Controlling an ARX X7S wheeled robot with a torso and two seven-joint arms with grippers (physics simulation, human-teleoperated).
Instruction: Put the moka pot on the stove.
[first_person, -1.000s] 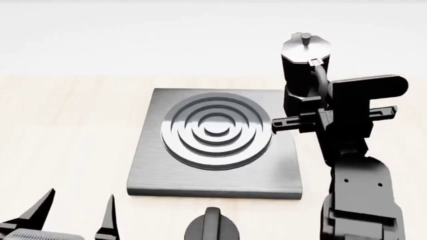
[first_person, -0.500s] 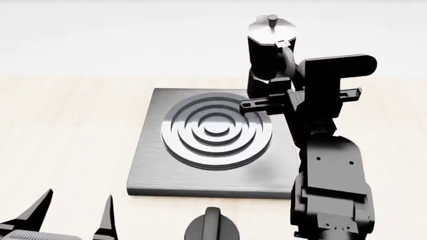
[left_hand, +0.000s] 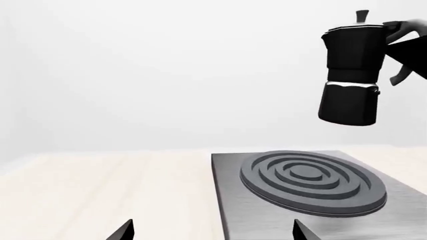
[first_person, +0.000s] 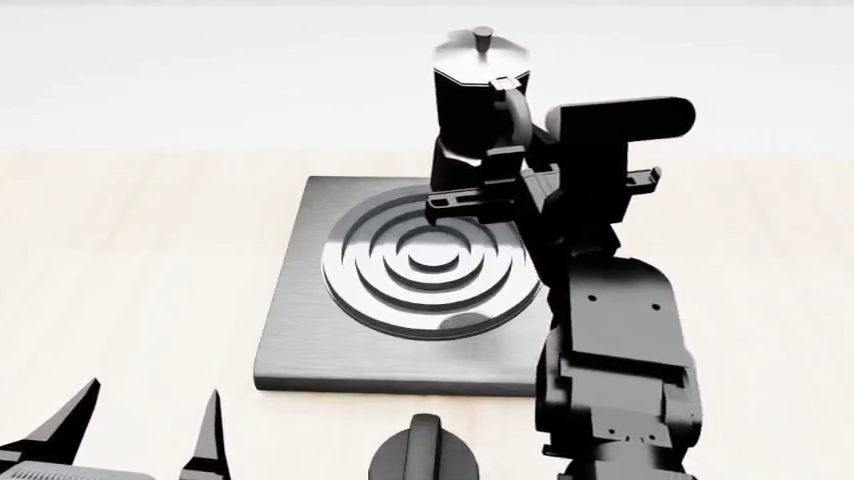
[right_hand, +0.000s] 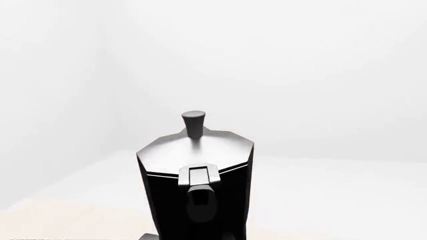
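Left wrist view: pot (left_hand: 351, 75) hangs in the air, upright, above the far side of the stove (left_hand: 313, 182) — clear gap beneath it; stove lies flat on the pale worktop (left_hand: 100, 190).
Head view: right pincer (first_person: 514, 150) grips the pot (first_person: 474, 105) by its handle, over the stove's (first_person: 427, 290) far edge; left pincer (first_person: 147, 425) low and apart, prongs spread; knob (first_person: 424, 455) near the stove's front.
Right wrist view: pot (right_hand: 197, 172) close up — lid and handle facing the camera.
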